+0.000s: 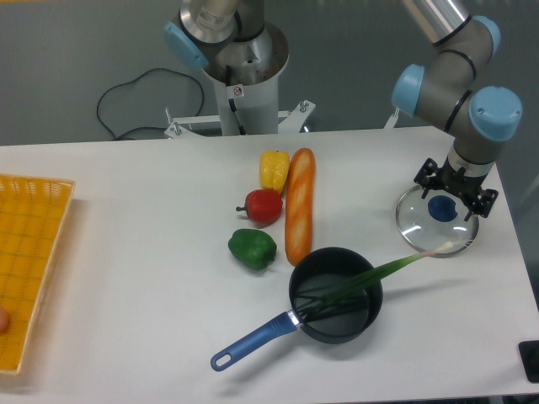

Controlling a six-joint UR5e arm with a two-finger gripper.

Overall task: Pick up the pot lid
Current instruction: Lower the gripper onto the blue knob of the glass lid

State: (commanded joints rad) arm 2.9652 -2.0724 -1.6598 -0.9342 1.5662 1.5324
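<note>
Well, in the fixed camera's view, the tool [455, 189] is over the far side of the pot lid [411, 222], its two fingers spread wide apart with nothing held between them. Whether either finger touches the glass, I cannot tell. The pot lid lies on the white surface [152, 278] at the right, clear with a dark rim, its blue knob [442, 209] facing up near the fingertips.

A green leek [394, 268] stretches from inside the black pot [334, 332] out over the pot's rim, its pale end overlapping the near edge of the pot lid. The pot's blue handle [257, 339] points toward the near left. Beyond the pot are a green pepper [252, 249], a red pepper [264, 207], a yellow pepper [274, 170] and a long orange-brown item [299, 210]. At the far left is part of a yellow crate [18, 261].
</note>
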